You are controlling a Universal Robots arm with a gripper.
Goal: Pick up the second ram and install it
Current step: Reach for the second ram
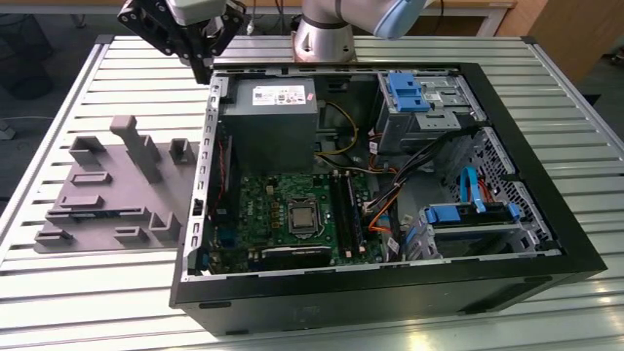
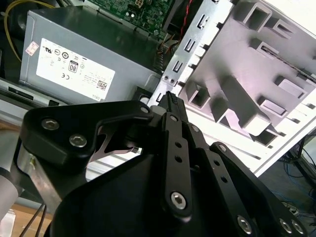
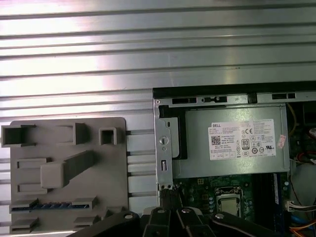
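The second ram [image 3: 42, 206] is a thin dark blue-green stick. It lies in a slot of the grey holder block [image 3: 98, 163], beside the open computer case. In the exterior view the ram [image 1: 98, 214] shows as a narrow strip near the front of the holder block [image 1: 107, 157]. My gripper [image 1: 202, 73] hangs above the case's back corner nearest the block, well clear of the ram. Its black fingers [image 2: 170, 106] are closed together with nothing between them. The gripper [image 3: 165, 195] tip points down at the case's metal wall.
The open black case [image 1: 546, 241] holds a green motherboard [image 1: 259, 201] with long black slots [image 1: 344, 212], a grey power supply [image 1: 268, 121], blue drive bays [image 1: 468, 216] and loose cables. Everything rests on a ribbed metal table [image 1: 88, 292].
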